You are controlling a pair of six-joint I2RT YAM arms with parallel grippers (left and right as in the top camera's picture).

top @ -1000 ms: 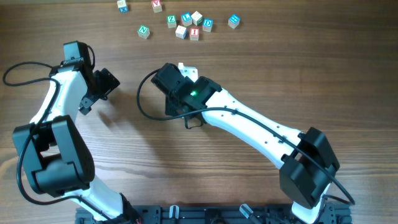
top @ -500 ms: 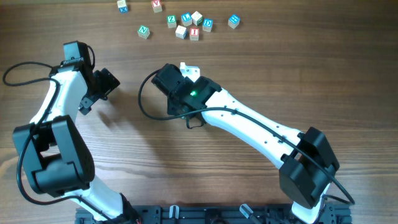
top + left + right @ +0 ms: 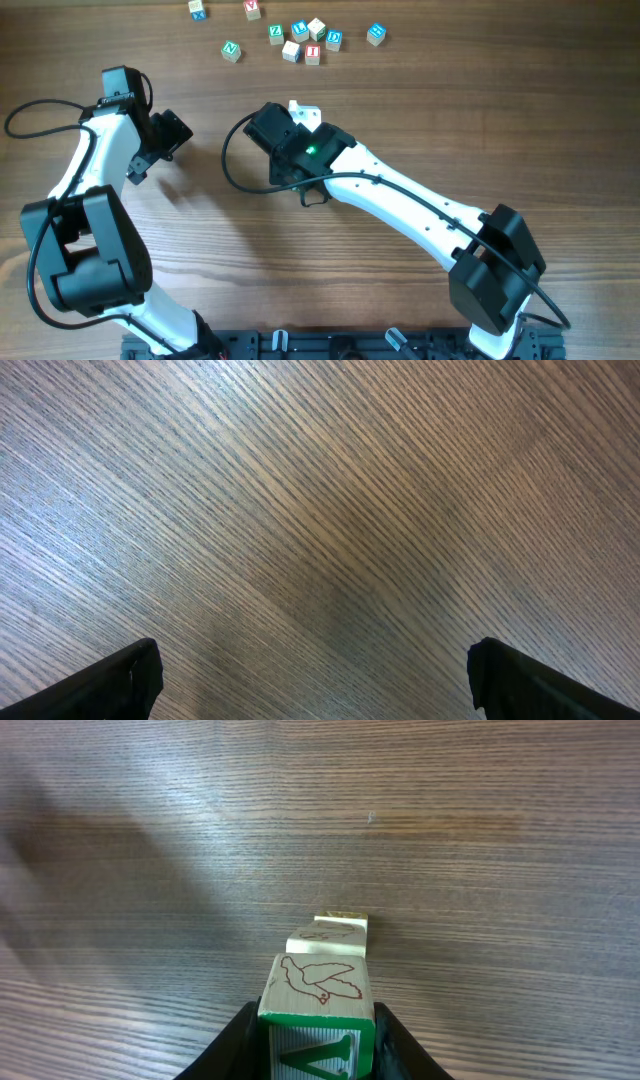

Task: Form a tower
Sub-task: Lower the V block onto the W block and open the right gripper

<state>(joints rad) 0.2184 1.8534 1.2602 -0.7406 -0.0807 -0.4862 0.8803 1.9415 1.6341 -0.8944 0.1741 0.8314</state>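
Counts: 2 arms, 1 tower point(image 3: 315, 982), 10 loose cubes point(image 3: 291, 50).

Right gripper point(image 3: 316, 1042) is clamped on the tower's nearest cube, which has a bird outline on top and a green letter on the front. Both fingers point(image 3: 240, 1045) press its sides. 3 cubes of the column show in the right wrist view, the other two lined up beyond the gripped one. Can't tell if the base touches the table point(image 3: 450, 110).

From overhead, the tower sits mid-table, mostly hidden under the right wrist.

Left gripper point(image 3: 310, 665) has its jaws spread wide, nothing between them, over bare wood, well apart from the tower.

The loose cubes are scattered along the far edge.
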